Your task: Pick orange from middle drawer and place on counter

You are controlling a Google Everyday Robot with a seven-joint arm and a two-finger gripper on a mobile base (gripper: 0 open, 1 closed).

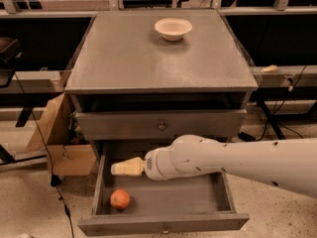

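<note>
- The orange (120, 199) lies in the front-left corner of the open middle drawer (198, 198), which is pulled out below the counter's (143, 63) front edge. It is round and shows no long axis.
- The gripper (127, 166) hangs over the drawer's left half, pointing left, just behind the orange and apart from it. Whether it is open or closed cannot be told.
- A bowl (173, 29) sits near the counter's back edge.

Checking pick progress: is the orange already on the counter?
No, the orange lies in the middle drawer near its front left corner, apart from the gripper reaching in behind it; the counter holds a bowl.
</note>
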